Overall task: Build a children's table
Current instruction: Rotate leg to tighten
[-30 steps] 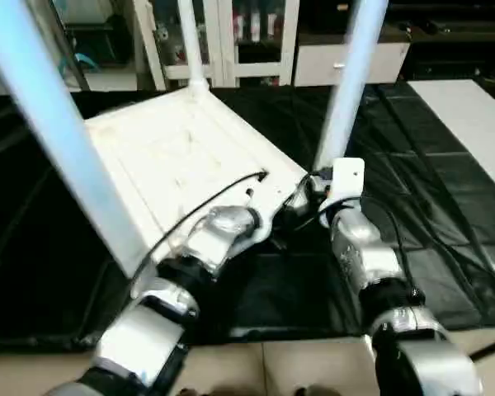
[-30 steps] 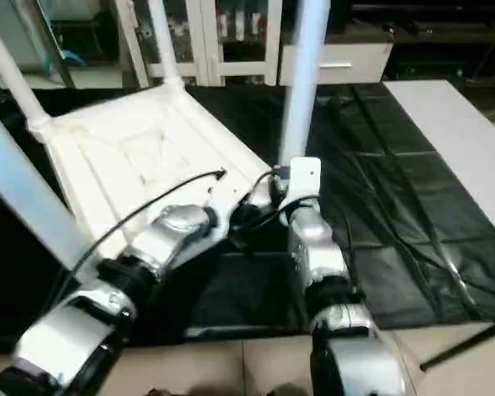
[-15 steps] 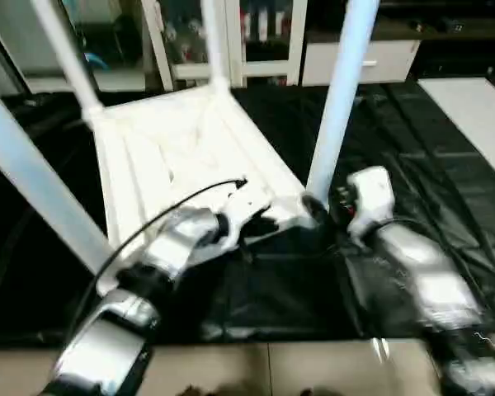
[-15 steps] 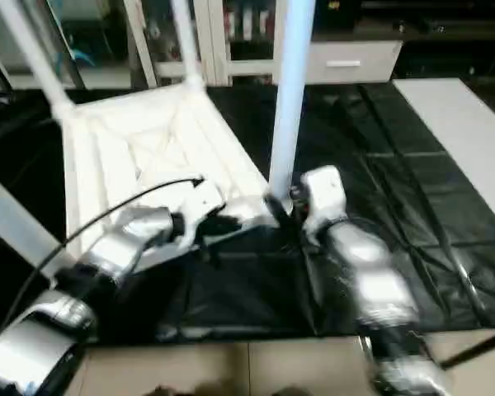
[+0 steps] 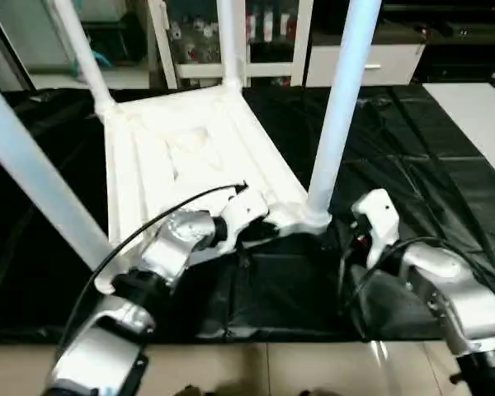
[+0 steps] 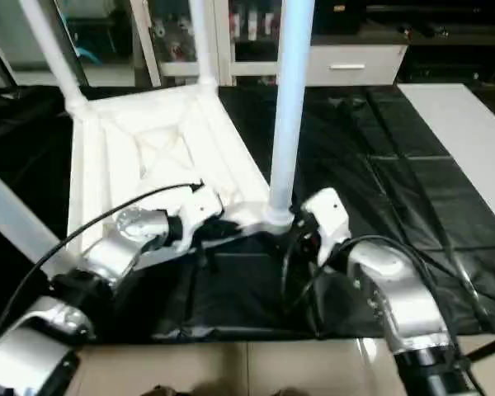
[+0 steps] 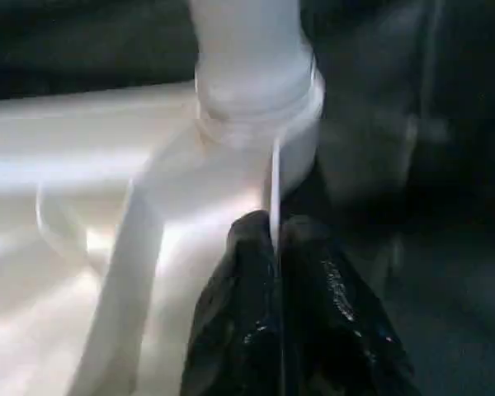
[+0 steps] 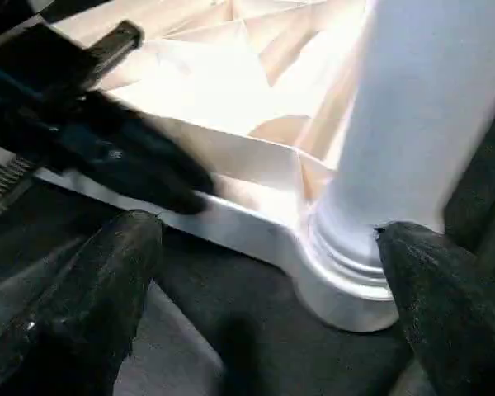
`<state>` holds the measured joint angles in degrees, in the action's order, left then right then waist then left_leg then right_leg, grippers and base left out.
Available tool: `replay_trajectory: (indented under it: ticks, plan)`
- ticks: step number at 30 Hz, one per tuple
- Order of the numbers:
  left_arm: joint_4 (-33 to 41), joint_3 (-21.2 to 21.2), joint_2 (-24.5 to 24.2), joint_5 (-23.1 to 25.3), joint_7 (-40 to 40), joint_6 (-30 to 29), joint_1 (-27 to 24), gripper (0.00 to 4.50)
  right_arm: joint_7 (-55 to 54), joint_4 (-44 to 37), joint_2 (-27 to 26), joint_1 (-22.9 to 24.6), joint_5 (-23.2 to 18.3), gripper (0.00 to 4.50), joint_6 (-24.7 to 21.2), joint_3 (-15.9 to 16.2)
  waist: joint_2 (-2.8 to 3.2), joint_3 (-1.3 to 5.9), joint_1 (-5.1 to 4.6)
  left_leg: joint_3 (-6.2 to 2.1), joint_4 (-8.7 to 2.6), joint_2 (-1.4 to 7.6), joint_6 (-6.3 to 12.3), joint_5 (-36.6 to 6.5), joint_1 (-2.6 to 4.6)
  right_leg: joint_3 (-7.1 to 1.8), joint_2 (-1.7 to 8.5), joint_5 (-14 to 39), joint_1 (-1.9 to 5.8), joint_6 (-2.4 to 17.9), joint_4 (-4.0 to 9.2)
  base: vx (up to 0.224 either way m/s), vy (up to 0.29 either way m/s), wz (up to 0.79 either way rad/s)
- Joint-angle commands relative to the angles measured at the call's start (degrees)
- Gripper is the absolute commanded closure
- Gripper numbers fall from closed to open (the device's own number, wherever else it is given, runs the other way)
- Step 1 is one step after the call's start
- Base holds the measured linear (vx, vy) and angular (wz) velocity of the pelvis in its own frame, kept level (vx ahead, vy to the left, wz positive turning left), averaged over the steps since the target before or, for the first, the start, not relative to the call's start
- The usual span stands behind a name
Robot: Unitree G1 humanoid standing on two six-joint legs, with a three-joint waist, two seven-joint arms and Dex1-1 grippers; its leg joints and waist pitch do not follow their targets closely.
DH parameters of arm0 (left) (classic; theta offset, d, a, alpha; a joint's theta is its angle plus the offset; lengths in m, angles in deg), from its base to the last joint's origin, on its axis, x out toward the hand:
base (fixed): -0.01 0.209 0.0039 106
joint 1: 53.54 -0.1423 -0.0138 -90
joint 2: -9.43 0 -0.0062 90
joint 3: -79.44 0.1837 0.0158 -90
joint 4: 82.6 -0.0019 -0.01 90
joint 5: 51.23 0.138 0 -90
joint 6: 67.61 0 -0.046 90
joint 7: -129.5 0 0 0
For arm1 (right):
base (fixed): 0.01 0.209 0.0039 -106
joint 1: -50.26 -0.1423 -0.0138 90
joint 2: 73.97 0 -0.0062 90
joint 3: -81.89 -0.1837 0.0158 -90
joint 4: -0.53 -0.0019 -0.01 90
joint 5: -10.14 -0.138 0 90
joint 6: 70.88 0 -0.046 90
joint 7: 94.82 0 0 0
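The children's table lies upside down on the black cover, its ribbed white tabletop [image 5: 181,148] facing up. All four white legs stand in the corner sockets. The near right leg [image 5: 338,107] rises from its socket [image 5: 318,216]; the near left leg [image 5: 33,165] crosses the picture's left side. My left gripper [image 7: 274,227] is shut on the tabletop's thin near rim, just beside that socket [image 7: 256,91]. My right gripper [image 8: 268,231] stands open, its fingers [image 8: 107,280] wide apart and a little short of the near right leg's base [image 8: 355,272], touching nothing.
A white glass-door cabinet [image 5: 256,33] and a white drawer unit [image 5: 363,62] stand behind the black-covered work surface [image 5: 412,148]. A white board [image 5: 478,107] lies at the far right. Beige floor [image 5: 256,371] runs along the near edge.
My right gripper has drawn back from the near right leg's base, toward me and to the right, and opened wider. The left gripper stays on the rim. The camera has shifted.
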<state>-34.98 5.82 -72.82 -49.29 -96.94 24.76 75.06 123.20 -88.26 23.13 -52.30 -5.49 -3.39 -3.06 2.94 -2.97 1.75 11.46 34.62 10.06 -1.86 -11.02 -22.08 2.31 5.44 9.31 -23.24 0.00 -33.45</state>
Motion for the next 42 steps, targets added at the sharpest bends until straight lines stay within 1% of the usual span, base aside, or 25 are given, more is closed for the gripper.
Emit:
replay_trajectory:
  ticks: [1, 4, 5, 8, 9, 10, 12, 14, 15, 17, 19, 21, 22, 26, 27, 32, 33, 34, 36, 37, 38, 39, 40, 41, 42]
  plan:
    - [1.7, -2.0, -0.7, -0.8, 1.5, 2.5, 0.8, 3.75, -0.3, -3.1, -0.5, 1.3, -0.8, 0.02, -1.5, 0.3, -1.11, 3.99, 0.04, -1.44, -4.45, 2.77, 4.21, -11.2, 0.80, -1.52, 2.61, 13.2, 2.57, 11.9, 3.78, 0.000, 0.000, 0.00]
    - [4.3, -3.7, -0.5, -3.3, -0.2, 1.1, -0.2, 3.45, -0.5, -4.8, -0.6, 2.6, -1.1, 0.02, -1.9, 0.5, -0.87, 4.14, 0.06, -1.38, -4.31, 2.78, 4.58, -10.5, 0.96, -1.52, 2.62, 10.6, 2.52, 12.8, 3.48, 0.000, 0.000, 0.00]
    - [9.5, -3.2, -2.2, -5.6, -5.8, -2.6, -2.6, 3.45, -0.7, -6.3, -0.4, 4.0, -1.4, 0.02, -2.4, 0.5, -1.11, 4.11, 0.20, -1.32, -4.38, 2.91, 4.79, -9.9, 0.99, -1.60, 2.78, 9.8, 2.61, 13.4, 3.33, 0.000, 0.000, 0.00]
    - [15.9, -1.1, -5.1, -6.8, -11.8, -6.7, -5.5, 3.45, -0.8, -7.6, -0.3, 5.1, -1.7, 0.02, -2.9, 0.4, -1.02, 4.02, 0.23, -1.40, -4.56, 3.07, 5.19, -9.6, 0.92, -1.62, 2.82, 10.3, 2.60, 13.5, 3.15, 0.000, 0.000, 0.00]
    - [20.2, 0.2, -7.2, -7.3, -14.0, -9.6, -7.4, 3.45, -0.7, -8.4, -0.2, 5.8, -1.7, 0.02, -3.2, 0.3, -1.09, 3.86, 0.13, -1.20, -4.53, 2.99, 4.96, -10.6, 1.09, -1.64, 2.61, 11.8, 2.25, 13.2, 3.45, 0.000, 0.000, 0.00]
    - [21.6, 0.5, -7.9, -7.4, -14.4, -10.7, -7.9, 3.45, -0.7, -8.7, -0.1, 6.1, -1.7, 0.02, -3.3, 0.3, -0.89, 3.80, 0.20, -1.29, -4.71, 3.09, 4.51, -10.8, 1.05, -1.71, 2.65, 12.4, 2.30, 13.0, 3.37, 0.000, 0.000, 0.00]
    - [26.2, 2.5, -11.7, -5.2, -15.2, -14.7, -10.0, 3.45, -1.0, -10.0, -0.3, 6.8, -1.7, 0.02, -4.0, 0.4, -0.58, 3.76, 0.15, -1.36, -4.89, 3.21, 3.49, -12.0, 1.34, -1.71, 2.54, 13.3, 2.15, 12.5, 3.35, 0.000, 0.000, 0.00]
    - [28.9, 3.7, -14.4, -3.1, -15.6, -17.0, -11.4, 3.45, -1.5, -11.3, -0.7, 7.4, -1.8, 0.02, -4.7, 0.6, -0.31, 3.43, -0.06, -1.44, -5.28, 3.16, 1.75, -15.1, 1.54, -1.75, 2.36, 16.3, 1.94, 11.0, 3.75, 0.000, 0.000, 0.00]
    - [29.7, 4.0, -15.2, -2.5, -15.7, -17.5, -12.0, 3.45, -1.8, -11.8, -0.9, 7.8, -1.9, 0.02, -5.0, 0.6, -0.38, 3.34, -0.14, -1.41, -5.31, 3.05, 1.37, -15.7, 1.54, -1.78, 2.31, 17.2, 1.85, 10.7, 3.86, 0.000, 0.000, 0.00]
    - [30.0, 4.1, -15.6, -1.2, -14.9, -17.6, -12.4, 3.45, -2.1, -12.3, -1.2, 8.2, -2.0, 0.02, -5.3, 0.7, -0.43, 3.42, 0.02, -1.46, -5.31, 3.00, 0.16, -16.7, 1.79, -1.90, 2.40, 18.0, 1.68, 10.1, 3.99, 0.000, 0.000, 0.00]
    - [26.0, 3.2, -13.9, 3.4, -7.5, -15.3, -10.9, 3.45, -2.8, -12.9, -2.0, 9.1, -1.9, 0.02, -5.7, 1.5, -0.51, 3.47, 0.05, -1.48, -5.24, 2.89, 0.06, -16.1, 1.54, -1.92, 2.32, 16.9, 1.80, 9.8, 3.95, 0.000, 0.000, 0.00]
    - [23.1, 2.6, -12.9, 5.3, -3.1, -13.9, -9.5, 3.45, -3.1, -13.1, -2.3, 9.3, -1.7, 0.02, -5.9, 1.9, -0.52, 3.63, 0.16, -1.65, -5.20, 2.80, 0.13, -15.1, 1.26, -1.85, 2.53, 15.8, 2.17, 9.4, 3.76, 0.000, 0.000, 0.00]
    - [22.2, 2.8, -12.9, 6.1, -0.5, -13.9, -8.8, 3.45, -3.2, -13.3, -2.5, 9.5, -1.6, 0.02, -6.1, 2.0, -0.58, 3.64, 0.21, -1.50, -5.08, 2.76, 0.21, -15.3, 1.43, -1.86, 2.41, 15.9, 1.92, 9.4, 3.86, 0.000, 0.000, 0.00]
    - [19.7, 3.6, -13.3, 8.6, 4.4, -13.3, -6.4, 3.45, -4.0, -14.7, -3.2, 9.7, -1.6, 0.02, -7.2, 2.2, -0.34, 3.60, -0.05, -1.80, -5.21, 2.56, 0.20, -15.5, 0.90, -1.72, 2.47, 17.1, 2.29, 8.6, 3.97, 0.000, 0.000, 0.00]
    - [18.7, 3.2, -13.0, 8.8, 5.5, -12.7, -5.6, 3.45, -4.2, -15.0, -3.3, 9.8, -1.6, 0.02, -7.4, 2.3, -0.14, 3.68, -0.05, -1.82, -5.11, 2.51, 0.06, -15.8, 1.07, -1.71, 2.48, 17.1, 2.16, 8.5, 4.06, 0.000, 0.000, 0.00]
    - [12.7, 2.5, -12.4, 12.0, 11.5, -7.2, -2.6, 3.45, -5.2, -16.0, -3.7, 10.8, -1.6, 0.02, -7.6, 2.7, -0.08, 3.89, 0.03, -1.79, -4.88, 2.46, 0.44, -15.2, 1.13, -1.64, 2.21, 14.1, 2.08, 9.5, 3.92, 0.000, 0.000, 0.00]
    - [11.2, 2.2, -12.1, 12.4, 13.5, -5.2, -1.9, 3.45, -5.4, -16.1, -3.8, 11.0, -1.6, 0.02, -7.6, 2.8, 0.37, 3.92, 0.18, -1.91, -4.84, 2.36, 0.46, -15.2, 1.07, -1.57, 2.22, 13.7, 2.14, 9.5, 3.85, 0.000, 0.000, 0.00]
    - [10.0, 1.9, -11.8, 12.6, 15.1, -3.7, -1.3, 3.45, -5.5, -16.1, -3.9, 11.2, -1.5, 0.02, -7.6, 2.9, 0.10, 3.99, 0.13, -1.87, -4.83, 2.36, 0.47, -15.1, 1.05, -1.53, 2.19, 12.7, 2.24, 9.8, 3.80, 0.000, 0.000, 0.00]
    - [9.8, 0.3, -9.9, 10.1, 15.7, -0.9, -1.2, 3.45, -5.8, -16.2, -4.2, 11.4, -1.5, 0.02, -7.7, 2.8, 0.13, 4.14, 0.24, -1.94, -4.82, 2.47, 0.65, -14.2, 0.98, -1.50, 2.33, 10.7, 2.47, 10.6, 3.54, 0.000, 0.000, 0.00]
    - [11.9, -1.3, -7.9, 6.6, 14.3, -0.6, -2.3, 3.45, -6.0, -16.5, -4.3, 11.6, -1.5, 0.02, -8.0, 2.9, 0.58, 4.24, 0.45, -1.91, -4.73, 2.55, 0.91, -13.4, 1.11, -1.50, 2.41, 9.0, 2.44, 11.4, 3.32, 0.000, 0.000, 0.00]
    - [11.9, -1.3, -7.9, 6.6, 14.3, -0.6, -2.3, 3.45, -6.0, -16.5, -4.3, 11.6, -1.5, 0.02, -8.0, 2.9, 0.32, 4.26, 0.50, -1.74, -4.67, 2.57, 1.36, -12.6, 1.06, -1.48, 2.30, 7.2, 2.41, 12.4, 3.28, 0.000, 0.000, 0.00]
    - [16.4, -3.5, -5.6, 1.8, 12.3, -1.6, -5.0, 3.45, -6.2, -17.1, -4.5, 12.1, -1.4, 0.02, -8.1, 3.1, 0.32, 4.37, 0.66, -1.73, -4.59, 2.68, 1.43, -12.1, 1.22, -1.51, 2.39, 6.3, 2.43, 12.8, 3.09, 0.000, 0.000, 0.00]
    - [16.4, -3.5, -5.6, 1.8, 12.3, -1.6, -5.0, 3.45, -6.2, -17.1, -4.5, 12.1, -1.4, 0.02, -8.1, 3.1, 0.98, 4.19, 0.72, -1.76, -4.73, 2.82, 1.68, -11.7, 0.90, -1.43, 2.41, 4.6, 2.59, 13.7, 3.11, 0.000, 0.000, 0.00]
    - [22.8, -6.0, -4.0, -3.8, 10.0, -3.8, -9.2, 3.45, -6.4, -17.7, -4.5, 12.7, -1.4, 0.02, -8.1, 3.1, 0.58, 4.33, 0.78, -1.74, -4.59, 2.82, 2.24, -11.5, 0.87, -1.42, 2.55, 3.5, 2.83, 14.4, 2.77, 0.000, 0.000, 0.00]
    - [26.5, -7.4, -3.9, -6.7, 9.6, -4.0, -12.1, 3.45, -6.8, -18.2, -4.7, 13.2, -1.6, 0.02, -8.1, 2.8, 1.61, 4.36, 0.96, -1.82, -4.57, 2.88, 2.28, -11.5, 0.93, -1.41, 2.75, 3.2, 2.86, 14.9, 2.50, 0.000, 0.000, 0.00]
